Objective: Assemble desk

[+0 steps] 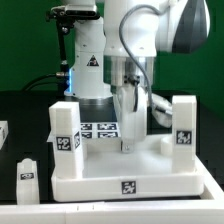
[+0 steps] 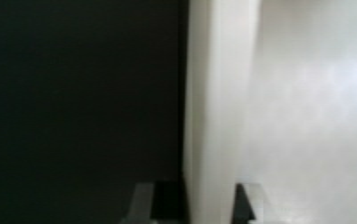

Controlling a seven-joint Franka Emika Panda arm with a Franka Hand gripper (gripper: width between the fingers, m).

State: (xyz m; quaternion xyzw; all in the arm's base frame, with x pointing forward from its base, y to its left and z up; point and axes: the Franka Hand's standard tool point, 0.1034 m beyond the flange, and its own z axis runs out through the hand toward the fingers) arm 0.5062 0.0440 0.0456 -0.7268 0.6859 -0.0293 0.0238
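Your desk panel lies flat on the black table, in the middle of the exterior view. One white leg stands at its near corner on the exterior view's left, and a second leg stands on the right. The gripper reaches straight down at the panel's far edge. In the wrist view you see its fingertips pinched on a thin upright white edge, apparently the panel's rim. A loose leg sits just off the near corner on the exterior view's left, and the marker board lies behind the panel.
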